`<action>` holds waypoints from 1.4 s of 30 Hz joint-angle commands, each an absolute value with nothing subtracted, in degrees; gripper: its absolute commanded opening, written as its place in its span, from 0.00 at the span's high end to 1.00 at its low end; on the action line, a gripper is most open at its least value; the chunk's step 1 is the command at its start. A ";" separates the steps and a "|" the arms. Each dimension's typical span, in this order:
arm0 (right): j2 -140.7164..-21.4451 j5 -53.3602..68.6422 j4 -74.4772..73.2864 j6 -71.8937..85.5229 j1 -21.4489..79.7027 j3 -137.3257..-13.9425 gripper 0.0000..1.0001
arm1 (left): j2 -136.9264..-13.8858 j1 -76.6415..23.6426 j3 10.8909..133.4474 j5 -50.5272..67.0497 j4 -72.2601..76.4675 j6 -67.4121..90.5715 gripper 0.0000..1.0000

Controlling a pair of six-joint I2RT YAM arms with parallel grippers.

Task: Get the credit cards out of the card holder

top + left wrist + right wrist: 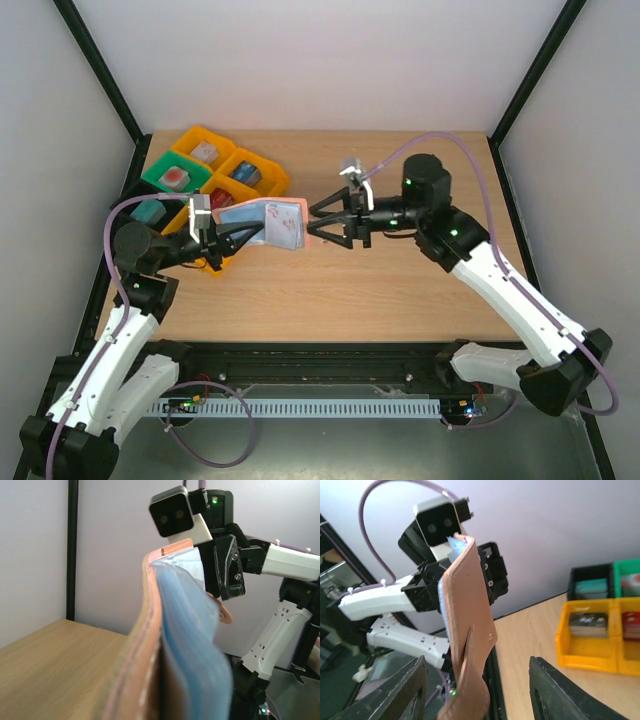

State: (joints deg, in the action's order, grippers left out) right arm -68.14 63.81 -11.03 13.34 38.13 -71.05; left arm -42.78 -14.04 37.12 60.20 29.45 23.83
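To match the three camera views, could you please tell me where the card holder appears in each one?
Top external: the card holder is held in the air left of centre, above the table.
Left wrist: seen edge-on, rising from the bottom centre; table at lower left.
Right wrist: an upright tan flap at centre; table to its right.
Shared landmark: the wooden table.

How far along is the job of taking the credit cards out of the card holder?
Done: the card holder is held up off the table, clamped in the left pincer. In hand: the right pincer is open, with a finger on either side of the holder's free end. Left: the whole removal. The credit cards sit inside the holder with their pale blue faces showing, and no card is out yet.
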 commanded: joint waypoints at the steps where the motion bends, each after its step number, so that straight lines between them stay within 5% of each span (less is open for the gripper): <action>1: -64.48 61.10 -2.64 16.65 36.56 -68.26 0.46 | -42.04 -13.46 37.60 58.79 34.85 24.79 0.98; 4: -66.69 60.92 -1.40 20.19 36.56 -68.29 0.48 | -42.24 -13.49 37.69 57.75 34.48 24.69 0.98; 8: -68.33 67.17 5.09 26.91 37.17 -67.34 0.35 | -42.21 -13.49 38.08 56.01 32.83 23.81 0.98; 12: -68.64 62.91 1.81 23.60 38.72 -67.70 0.33 | -42.06 -13.45 37.92 55.57 31.65 22.81 0.98; 21: -70.24 58.84 -6.29 17.96 39.46 -69.06 0.79 | -41.77 -13.34 37.84 55.27 31.94 22.85 0.98; 42: -71.83 55.04 -12.74 12.93 38.85 -72.48 0.76 | -42.16 -13.08 38.72 56.47 30.43 18.96 0.98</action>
